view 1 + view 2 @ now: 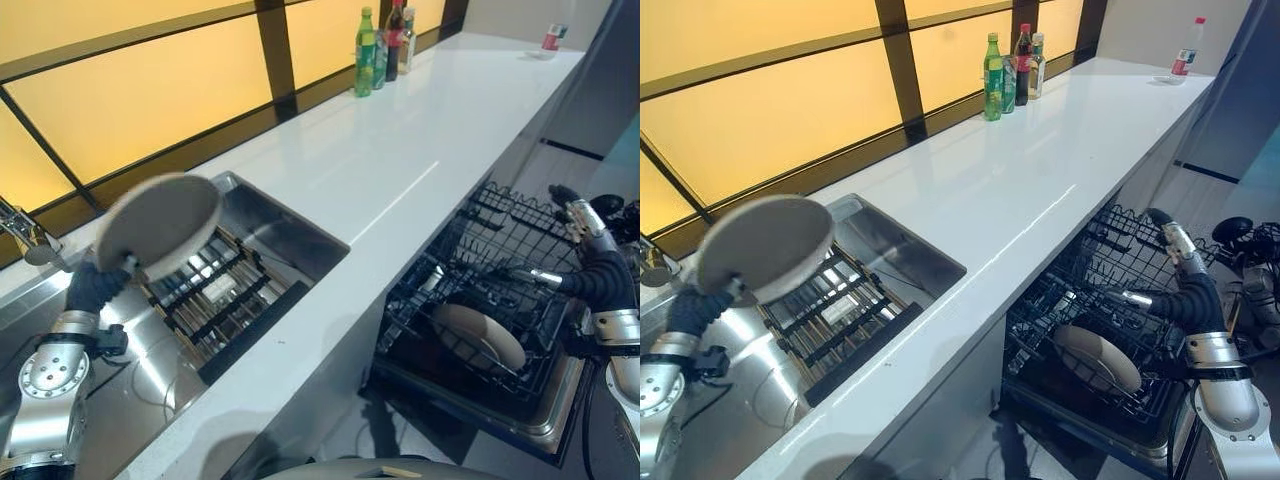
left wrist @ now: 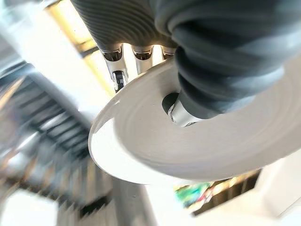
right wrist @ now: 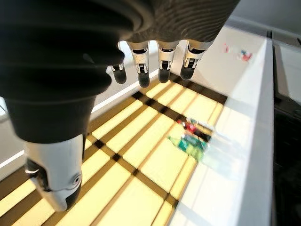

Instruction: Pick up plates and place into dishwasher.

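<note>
A round beige plate (image 1: 160, 225) is tilted on edge above the sink (image 1: 285, 235), with my left hand (image 1: 95, 285) shut on its lower rim. In the left wrist view the thumb (image 2: 183, 110) presses one face of the plate (image 2: 155, 155) and the fingers (image 2: 117, 66) reach behind it. A second beige plate (image 1: 478, 335) stands in the lower rack of the open dishwasher (image 1: 500, 225). My right hand (image 1: 595, 275) hovers over the rack's right side, open, its fingers (image 3: 141, 70) straight and holding nothing.
A dark wire rack (image 1: 215, 290) lies in the sink, with a faucet (image 1: 25, 235) at the far left. Bottles (image 1: 380, 45) stand at the back of the white counter (image 1: 400, 170), and a red-capped bottle (image 1: 552, 37) sits at its far end.
</note>
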### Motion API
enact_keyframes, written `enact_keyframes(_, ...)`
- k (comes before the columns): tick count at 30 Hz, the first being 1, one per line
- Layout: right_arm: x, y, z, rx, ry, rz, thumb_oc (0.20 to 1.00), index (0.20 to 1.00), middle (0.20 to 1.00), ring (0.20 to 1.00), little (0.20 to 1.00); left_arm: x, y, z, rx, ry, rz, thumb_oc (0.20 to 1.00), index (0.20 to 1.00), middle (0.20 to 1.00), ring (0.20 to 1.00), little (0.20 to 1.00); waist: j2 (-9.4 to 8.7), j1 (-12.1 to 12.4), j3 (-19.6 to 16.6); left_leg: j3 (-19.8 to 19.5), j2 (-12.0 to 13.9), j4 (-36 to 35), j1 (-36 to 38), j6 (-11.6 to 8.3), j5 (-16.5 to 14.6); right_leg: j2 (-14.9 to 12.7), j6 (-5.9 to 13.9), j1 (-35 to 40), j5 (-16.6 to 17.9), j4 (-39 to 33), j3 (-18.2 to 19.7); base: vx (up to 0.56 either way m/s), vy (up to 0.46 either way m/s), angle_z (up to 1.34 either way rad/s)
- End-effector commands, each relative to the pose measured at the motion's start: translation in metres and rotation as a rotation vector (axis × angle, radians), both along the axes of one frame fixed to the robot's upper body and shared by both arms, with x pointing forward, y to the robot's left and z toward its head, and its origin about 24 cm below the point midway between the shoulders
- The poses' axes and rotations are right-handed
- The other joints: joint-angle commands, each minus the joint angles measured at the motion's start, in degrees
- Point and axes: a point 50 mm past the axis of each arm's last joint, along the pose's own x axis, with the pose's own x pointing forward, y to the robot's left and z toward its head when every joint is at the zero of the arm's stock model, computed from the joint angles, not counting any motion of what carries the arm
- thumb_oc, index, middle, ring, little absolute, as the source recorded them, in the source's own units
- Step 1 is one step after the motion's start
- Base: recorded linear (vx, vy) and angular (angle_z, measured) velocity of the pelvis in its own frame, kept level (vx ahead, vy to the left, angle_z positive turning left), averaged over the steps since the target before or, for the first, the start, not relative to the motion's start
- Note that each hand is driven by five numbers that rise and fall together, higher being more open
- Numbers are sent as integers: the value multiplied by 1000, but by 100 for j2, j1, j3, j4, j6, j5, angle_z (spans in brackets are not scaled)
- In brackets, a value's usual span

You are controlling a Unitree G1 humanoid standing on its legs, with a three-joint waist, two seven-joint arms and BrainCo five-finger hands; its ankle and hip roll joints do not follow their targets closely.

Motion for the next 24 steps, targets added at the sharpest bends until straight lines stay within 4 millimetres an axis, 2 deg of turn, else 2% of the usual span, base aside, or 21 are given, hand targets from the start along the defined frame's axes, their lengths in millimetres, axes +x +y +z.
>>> enact_keyframes(1,-4,4,36,-22,-229,-18,1000,1000,1000,1000,1000,1,0,53,98,-246,-22,200,200,200,200,200,-172,103,-343,-111,-246,253,-323,-4,-201,-400,676,-63,129,-14,-226,-173,-75,13)
enact_keyframes(6,-4,10,54,-18,-350,21,1000,1000,1000,1000,1000,3,-4,68,98,-322,-40,200,200,200,200,200,-145,114,-414,-154,-189,120,-329,-36,-124,-303,594,-51,96,-39,-262,-161,-72,5)
enact_keyframes(9,1,28,70,-55,-429,141,1000,1000,1000,1000,1000,11,-16,75,98,-375,-82,200,200,200,200,200,-138,146,-438,-202,-173,70,-355,-54,-78,-256,555,-46,83,-57,-267,-166,-73,4)
enact_keyframes(12,11,51,86,-88,-491,276,1000,1000,1000,1000,1000,23,-41,81,104,-409,-191,200,200,200,200,200,-158,219,-446,-258,-170,102,-402,-62,-77,-238,522,-34,92,-91,-296,-172,-82,8)
enact_keyframes(13,17,62,93,-102,-511,335,1000,1000,1000,1000,1000,29,-56,84,118,-428,-261,200,200,200,200,200,-174,275,-456,-281,-171,115,-428,-59,-75,-237,508,-27,102,-116,-326,-162,-81,3)
enact_keyframes(15,21,73,99,-112,-534,398,1000,1000,1000,1000,1000,33,-71,87,128,-443,-338,200,200,200,200,200,-185,319,-470,-310,-173,117,-457,-61,-62,-229,491,-17,117,-148,-353,-150,-76,5)
enact_keyframes(17,30,91,105,-122,-545,487,1000,1000,1000,1000,1000,40,-98,89,140,-450,-482,200,200,200,200,200,-199,393,-508,-356,-177,98,-479,-63,-44,-209,460,15,127,-201,-401,-146,-79,1)
enact_keyframes(18,31,94,105,-128,-547,501,1000,1000,1000,1000,1000,40,-103,89,151,-451,-513,200,200,200,200,200,-198,399,-507,-369,-177,93,-479,-62,-42,-205,454,21,127,-208,-408,-112,-69,8)
enact_keyframes(22,37,118,110,-127,-539,613,1000,1000,1000,1000,1000,39,-144,94,238,-486,-722,200,200,200,200,200,-217,469,-571,-430,-183,60,-504,-52,-18,-173,421,48,130,-249,-464,-87,-56,18)
enact_keyframes(24,38,122,110,-123,-532,640,1000,1000,1000,1000,1000,38,-151,95,239,-481,-769,200,200,200,200,200,-220,475,-584,-435,-187,62,-507,-49,-23,-163,410,49,124,-252,-468,-51,-32,13)
